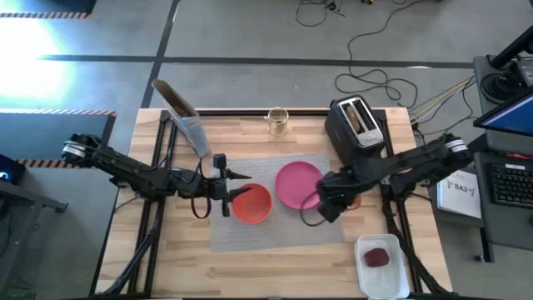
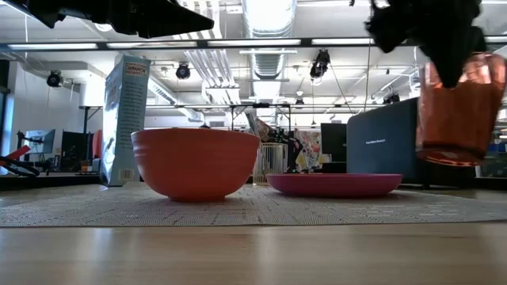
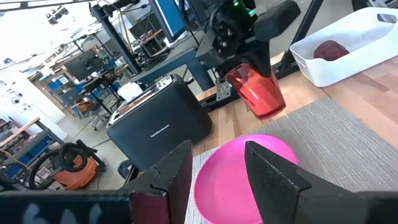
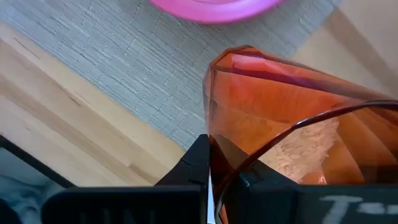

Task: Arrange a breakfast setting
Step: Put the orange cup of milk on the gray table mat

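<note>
right pincer (image 4: pixel 210 177) grips orange cup (image 2: pixel 458 107) | low view: cup airborne | left pincer (image 3: pixel 217 168) narrow, empty

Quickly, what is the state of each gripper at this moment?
Left gripper: open, holding nothing, above the orange bowl.
Right gripper: closed on the rim of the orange cup, lifted off the table.

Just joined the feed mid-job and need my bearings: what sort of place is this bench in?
Probably a robotics lab or workshop: exposed ceiling ducts, loose cables on the concrete floor, and a computer keyboard beside the wooden table.
</note>
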`<state>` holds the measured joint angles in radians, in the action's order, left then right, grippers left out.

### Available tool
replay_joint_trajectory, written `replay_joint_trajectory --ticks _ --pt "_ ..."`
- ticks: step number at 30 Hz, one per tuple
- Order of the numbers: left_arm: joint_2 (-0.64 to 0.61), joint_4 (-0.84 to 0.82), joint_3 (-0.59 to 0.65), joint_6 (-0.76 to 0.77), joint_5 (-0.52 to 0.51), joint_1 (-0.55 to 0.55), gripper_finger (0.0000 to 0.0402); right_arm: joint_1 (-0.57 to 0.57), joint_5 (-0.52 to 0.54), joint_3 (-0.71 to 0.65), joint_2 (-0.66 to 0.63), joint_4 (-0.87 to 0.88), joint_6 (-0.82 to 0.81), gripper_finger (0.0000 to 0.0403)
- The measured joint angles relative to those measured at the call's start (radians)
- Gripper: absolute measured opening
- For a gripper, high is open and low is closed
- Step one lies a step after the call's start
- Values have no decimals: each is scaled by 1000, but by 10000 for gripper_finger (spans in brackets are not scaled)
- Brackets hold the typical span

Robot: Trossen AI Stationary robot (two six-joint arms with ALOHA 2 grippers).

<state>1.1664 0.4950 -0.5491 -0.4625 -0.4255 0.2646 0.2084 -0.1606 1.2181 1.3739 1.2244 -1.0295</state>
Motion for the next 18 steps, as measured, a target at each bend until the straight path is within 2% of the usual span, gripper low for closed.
replay_joint_trajectory --ticks 4,7,12,18 --pt "0 0 0 0 0 0 132 -58 7 130 116 214 137 9" --pt "6 -1 0 0 1 0 132 -95 55 213 184 346 218 9" --pt "16 -2 0 0 1 0 132 -164 90 294 231 294 350 9" --pt "16 -6 0 -8 0 0 132 -245 196 367 291 292 485 9"
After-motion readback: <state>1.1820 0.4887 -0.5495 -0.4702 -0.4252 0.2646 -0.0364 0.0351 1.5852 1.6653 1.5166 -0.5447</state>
